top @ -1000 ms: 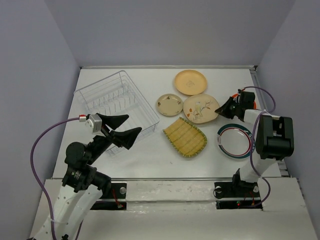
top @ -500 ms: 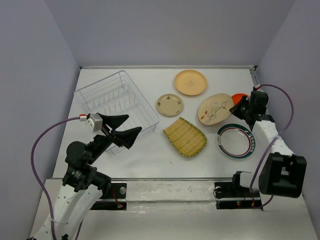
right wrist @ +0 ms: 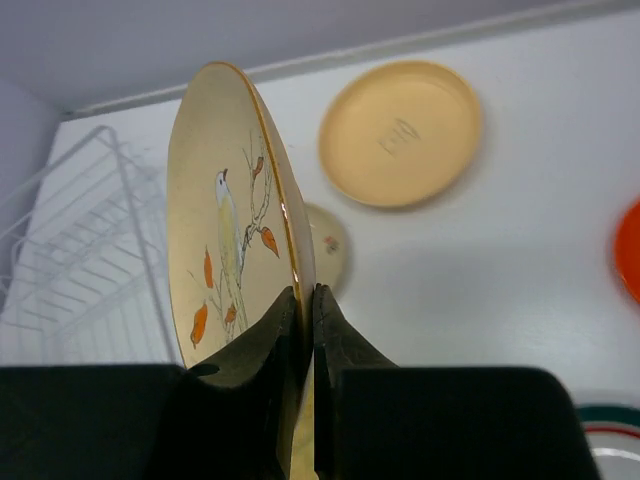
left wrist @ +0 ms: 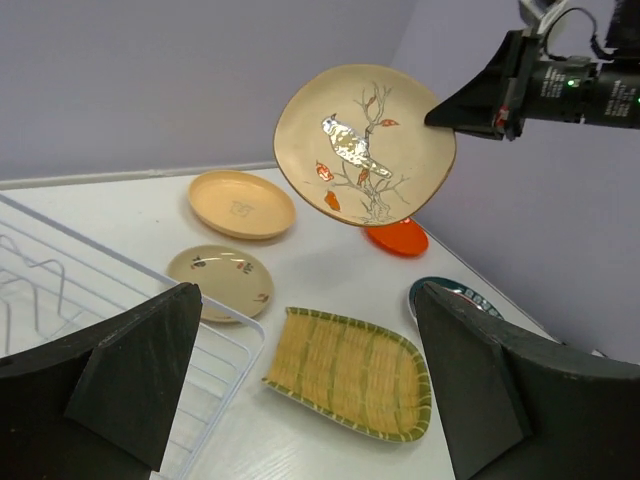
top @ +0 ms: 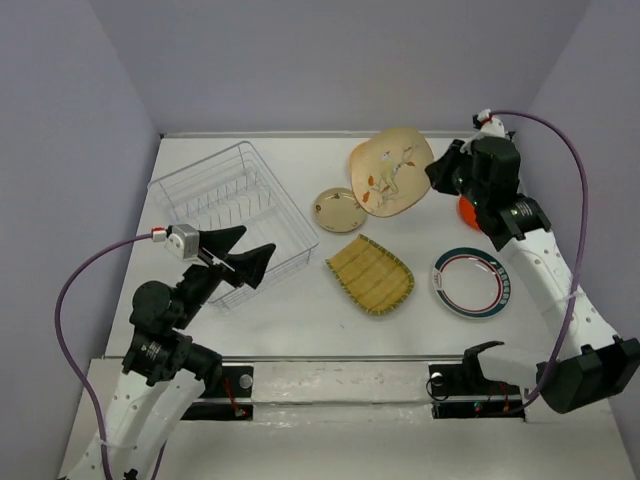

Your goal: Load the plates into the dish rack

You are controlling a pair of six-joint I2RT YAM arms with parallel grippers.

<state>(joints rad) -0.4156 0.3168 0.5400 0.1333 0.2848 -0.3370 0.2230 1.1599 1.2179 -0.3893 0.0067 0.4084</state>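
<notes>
Top external view, starting near the arms: the left hand point(top: 258, 247) hovers wide open, holding nothing, at the near side of the dish rack point(top: 195, 163). Between the two hands, flat on the bench point(top: 300, 320), lies the yellow ribbed plate point(top: 370, 273). The ringed white plate point(top: 470, 283) lies nearer than the right hand point(top: 440, 175), well below it. This hand is closed tight on the rim of the tan plate with the bird drawing point(top: 392, 170), which hangs in the air, tilted nearly on edge. Below the held plate sits a small tan plate point(top: 339, 209), behind it a bigger plain tan one point(right wrist: 405, 132), and just under the hand a red-orange plate point(top: 466, 208). The rack is to the left of this hand, well apart, and I see no plate in it. I judge the step is carrying the first plate to the rack. The next move calls for travel leftward over the rack, then lowering the plate's edge between two divider prongs before the fingers open.
</notes>
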